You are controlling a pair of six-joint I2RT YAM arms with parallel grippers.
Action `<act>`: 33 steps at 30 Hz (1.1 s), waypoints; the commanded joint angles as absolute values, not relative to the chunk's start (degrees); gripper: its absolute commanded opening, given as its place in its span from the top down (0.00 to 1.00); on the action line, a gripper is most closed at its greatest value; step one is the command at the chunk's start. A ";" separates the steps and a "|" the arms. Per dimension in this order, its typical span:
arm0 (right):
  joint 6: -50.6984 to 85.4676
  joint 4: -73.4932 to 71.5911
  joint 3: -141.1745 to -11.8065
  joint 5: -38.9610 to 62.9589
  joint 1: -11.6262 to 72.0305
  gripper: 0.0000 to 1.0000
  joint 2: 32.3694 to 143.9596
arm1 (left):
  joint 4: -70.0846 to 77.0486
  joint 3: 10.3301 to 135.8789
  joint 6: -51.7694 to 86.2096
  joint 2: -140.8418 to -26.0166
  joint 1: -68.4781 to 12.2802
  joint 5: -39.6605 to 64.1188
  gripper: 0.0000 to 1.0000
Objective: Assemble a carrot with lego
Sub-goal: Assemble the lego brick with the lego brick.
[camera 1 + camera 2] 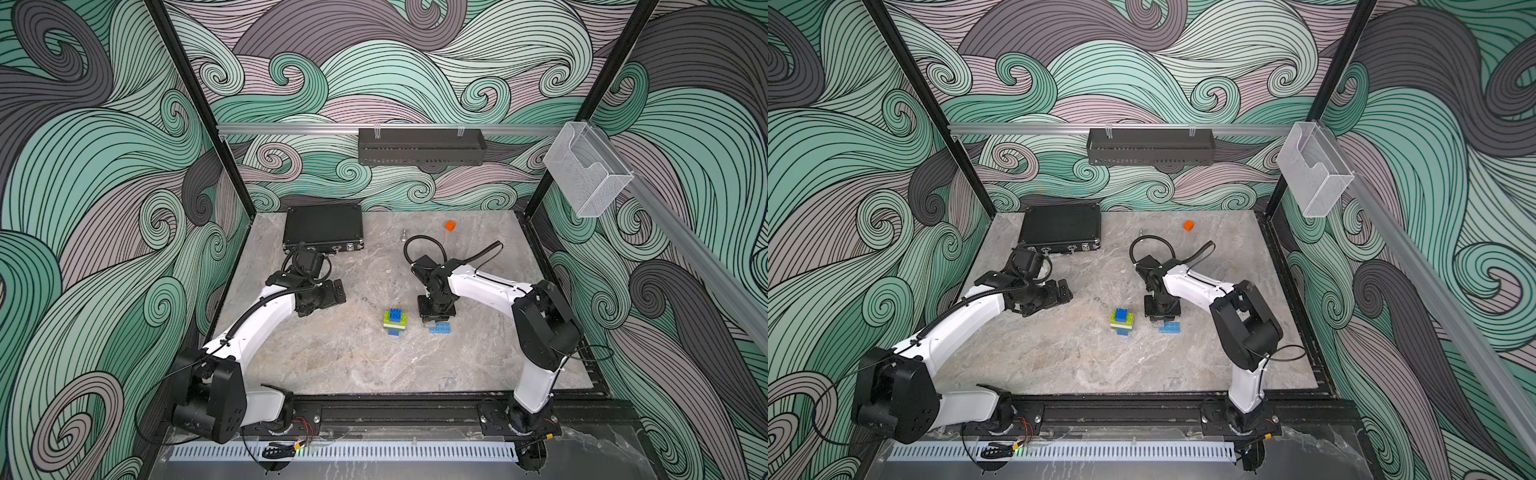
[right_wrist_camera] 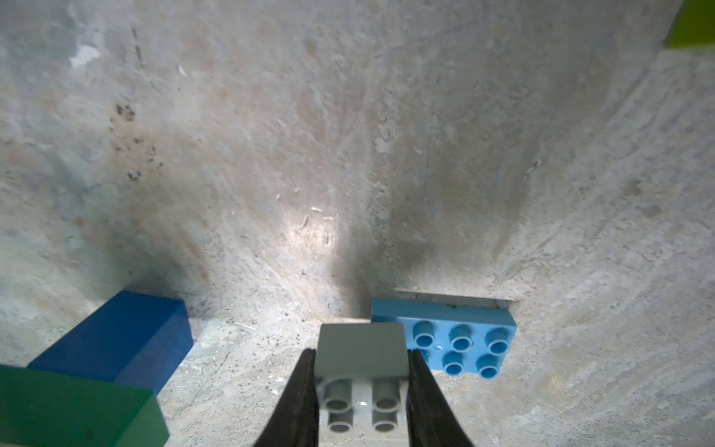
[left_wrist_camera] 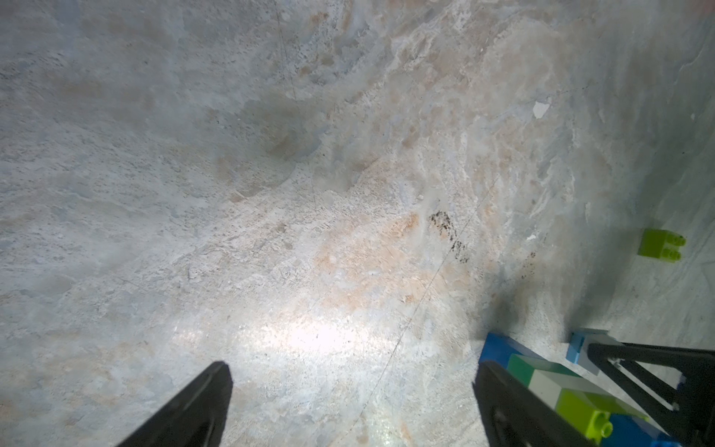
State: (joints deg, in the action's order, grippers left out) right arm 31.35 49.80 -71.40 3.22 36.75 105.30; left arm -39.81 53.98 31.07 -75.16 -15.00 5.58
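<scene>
A partly built carrot (image 1: pixel 395 322) (image 1: pixel 1122 321) stands mid-table in both top views: dark blue brick on top, then lime, white and blue below. Its dark blue (image 2: pixel 116 340) and dark green (image 2: pixel 77 406) bricks show in the right wrist view. My right gripper (image 2: pixel 361 367) (image 1: pixel 434 316) points down just right of it, shut on a grey lego brick (image 2: pixel 361 358) held low at the table. A light blue brick (image 2: pixel 456 336) (image 1: pixel 440 328) lies right beside the grey one. My left gripper (image 3: pixel 354 391) (image 1: pixel 338 291) hangs open and empty, left of the stack (image 3: pixel 549 379).
A loose lime brick (image 3: pixel 659 245) lies on the table beyond the right gripper; its corner (image 2: pixel 692 27) shows in the right wrist view. A black case (image 1: pixel 323 227) sits at the back left, an orange cube (image 1: pixel 450 225) and a small metal piece (image 1: pixel 403 235) at the back.
</scene>
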 commanded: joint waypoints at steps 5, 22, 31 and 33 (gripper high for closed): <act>30.36 51.61 -71.99 0.53 37.00 0.93 105.90 | -40.40 54.36 30.85 -74.68 -14.50 4.87 0.02; 31.82 51.85 -70.97 0.05 38.77 0.94 106.15 | -39.29 54.32 30.78 -75.93 -14.54 7.47 0.01; 31.80 51.81 -69.55 -2.48 38.76 0.94 106.23 | -39.36 54.23 30.85 -75.78 -14.53 7.13 0.01; 31.69 51.79 -69.44 -2.60 38.76 0.94 106.35 | -39.33 54.23 30.95 -75.85 -14.54 7.18 0.01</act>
State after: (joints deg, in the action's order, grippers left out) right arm 31.33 50.61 -70.67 -0.27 38.68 105.73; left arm -39.72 53.98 31.07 -75.31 -15.00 7.09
